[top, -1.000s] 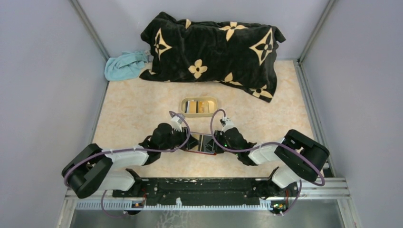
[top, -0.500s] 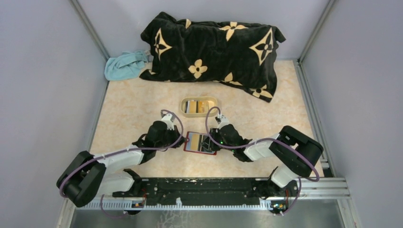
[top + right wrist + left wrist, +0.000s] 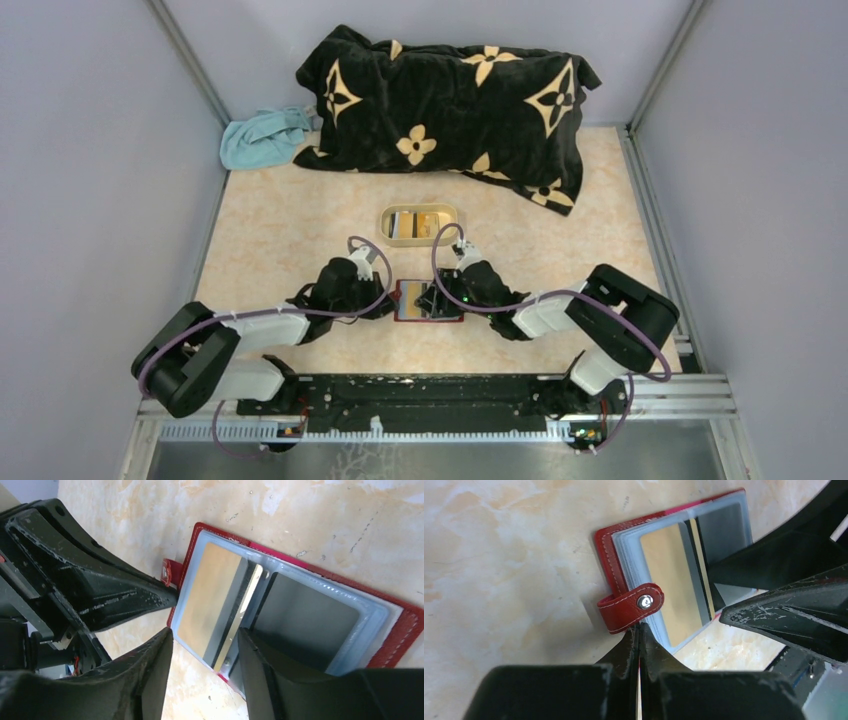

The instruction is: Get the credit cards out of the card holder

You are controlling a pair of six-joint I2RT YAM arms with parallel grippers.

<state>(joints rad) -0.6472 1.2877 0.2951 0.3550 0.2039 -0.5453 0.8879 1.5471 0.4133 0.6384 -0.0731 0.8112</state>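
- The pale marbled table (image 3: 280,230) stands boxed in by grey-lilac walls (image 3: 90,200). Far beyond the card holder (image 3: 428,302), a black flowered blanket (image 3: 450,110) and a blue cloth (image 3: 262,138) lie against the back edge, well out of the work.
- The card holder lies open and flat between the two grippers, with its clear sleeves facing up. We read this as laying the cards bare so the fingers can reach them.
- The left gripper (image 3: 639,645) has its jaws closed tight, and its tips meet right at the red tab (image 3: 631,607) on the holder's left edge. We judge it is there to anchor the holder so it does not slide when a card is drawn. We cannot tell whether the tab is pinched or only pressed.
- The right gripper (image 3: 205,635) comes in over the holder from the other side with its fingers apart. They straddle the edge of the orange-yellow card (image 3: 210,595) and grip nothing yet. We take this gap as readiness to nip that card's edge.
- A dark card (image 3: 305,615) sits in the holder's neighbouring pocket. Neither card is out of its sleeve yet.
- A beige oval tray (image 3: 418,242) rests just beyond the holder. It holds flat things too small for us to identify, and we judge it to be the drop-off spot.
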